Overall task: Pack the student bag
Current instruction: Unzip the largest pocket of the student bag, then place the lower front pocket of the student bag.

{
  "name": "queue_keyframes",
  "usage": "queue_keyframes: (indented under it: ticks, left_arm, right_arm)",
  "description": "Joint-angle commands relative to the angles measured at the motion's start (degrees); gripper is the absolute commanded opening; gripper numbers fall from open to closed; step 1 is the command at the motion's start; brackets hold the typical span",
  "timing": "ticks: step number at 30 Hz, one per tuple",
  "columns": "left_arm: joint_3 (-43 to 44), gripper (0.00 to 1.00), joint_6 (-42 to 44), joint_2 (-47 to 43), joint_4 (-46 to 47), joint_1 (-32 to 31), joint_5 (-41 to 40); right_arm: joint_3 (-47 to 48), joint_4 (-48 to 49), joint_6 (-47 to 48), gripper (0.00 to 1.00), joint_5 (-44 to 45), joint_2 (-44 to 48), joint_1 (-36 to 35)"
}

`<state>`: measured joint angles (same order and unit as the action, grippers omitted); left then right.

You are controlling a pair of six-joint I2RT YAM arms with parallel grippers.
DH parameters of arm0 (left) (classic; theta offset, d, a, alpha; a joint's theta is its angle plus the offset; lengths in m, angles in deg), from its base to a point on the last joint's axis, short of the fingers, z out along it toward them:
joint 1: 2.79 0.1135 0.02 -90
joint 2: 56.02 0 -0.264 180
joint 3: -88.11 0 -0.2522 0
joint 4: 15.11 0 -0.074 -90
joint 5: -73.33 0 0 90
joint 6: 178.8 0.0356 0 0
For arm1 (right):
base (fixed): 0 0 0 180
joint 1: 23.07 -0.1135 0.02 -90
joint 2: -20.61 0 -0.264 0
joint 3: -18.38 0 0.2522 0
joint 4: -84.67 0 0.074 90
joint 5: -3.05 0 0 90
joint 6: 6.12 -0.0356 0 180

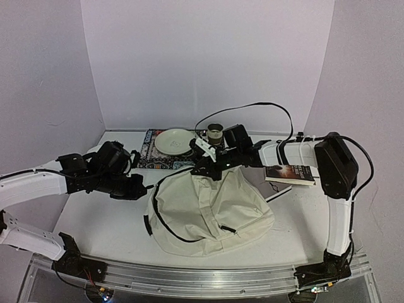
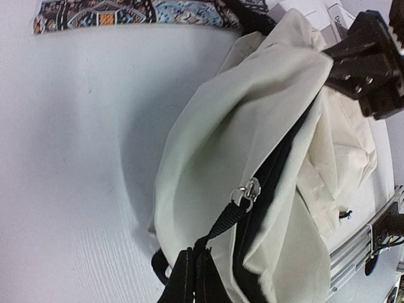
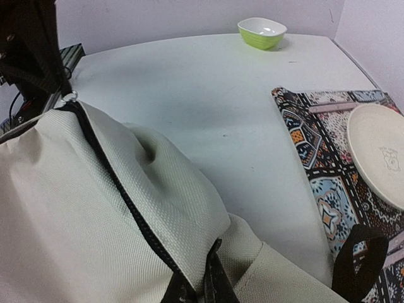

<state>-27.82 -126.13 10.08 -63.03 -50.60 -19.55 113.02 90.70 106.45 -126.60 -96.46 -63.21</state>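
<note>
The student bag [image 1: 208, 211], cream fabric with black trim, lies slumped on the white table between my two arms. At its left edge my left gripper [image 1: 145, 189] is shut on the black zip pull strap [image 2: 235, 216], which runs taut to the metal slider [image 2: 247, 192]. Beside the slider the zip shows a dark gap [image 2: 278, 170]. My right gripper [image 1: 211, 172] is at the bag's far top edge. Its fingers [image 3: 211, 287] are shut on a fold of the cream fabric beside the zip line [image 3: 120, 189], holding that edge raised.
A patterned placemat [image 1: 151, 154] with a pale plate [image 1: 175, 141] lies at the back, a small cup [image 1: 215, 132] next to it. A dark book [image 1: 290, 173] rests right of the bag. A green bowl [image 3: 262, 31] stands far across the table.
</note>
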Motion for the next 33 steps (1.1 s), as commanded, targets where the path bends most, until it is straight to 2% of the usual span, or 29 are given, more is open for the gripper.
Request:
queue_keyframes:
  ticks: [1, 9, 15, 19, 20, 23, 27, 30, 33]
  left_arm:
    - [-5.87, 0.0, -6.79, -5.32, -4.5, 0.6, 2.39]
    - [-11.87, 0.0, -12.48, -13.15, 0.16, -1.45, 12.26]
    - [-18.31, 0.0, -17.42, -10.59, 15.49, -8.97, 15.92]
    - [-16.96, 0.0, -16.59, -5.36, 17.12, -14.44, 14.4]
    - [-16.41, 0.04, -16.38, -5.37, 16.23, -14.6, 13.3]
    - [-13.25, 0.35, -14.8, -7.82, 11.42, -14.59, 6.38]
    - [-3.26, 0.62, -10.85, -7.27, -1.73, -14.47, -5.69]
    - [3.64, 0.76, -7.43, -4.87, -7.72, -13.9, -12.19]
    - [8.14, 0.86, -1.68, -0.75, -8.19, -11.23, -14.31]
  right_arm:
    - [4.13, -0.65, -8.93, 0.0, 5.04, 1.46, 4.61]
    - [11.6, 0.65, -21.93, 0.0, 20.25, -2.0, 4.59]
    - [14.49, 1.31, -24.36, 0.0, 19.24, -4.63, 2.08]
    - [15.03, 1.31, -23.49, 0.0, 16.27, -5.27, 1.26]
    - [14.86, 1.3, -23.11, 0.0, 14.47, -5.18, 1.01]
    - [13.31, 1.24, -19.56, 0.06, 10.3, -4.21, 0.18]
    - [10.58, 0.86, -16.64, 0.16, 4.58, -2.33, -1.15]
    - [9.06, -0.61, -13.94, 0.21, 2.6, -1.13, -2.36]
    - [8.32, -1.98, -12.24, 0.24, 1.83, -0.14, -3.33]
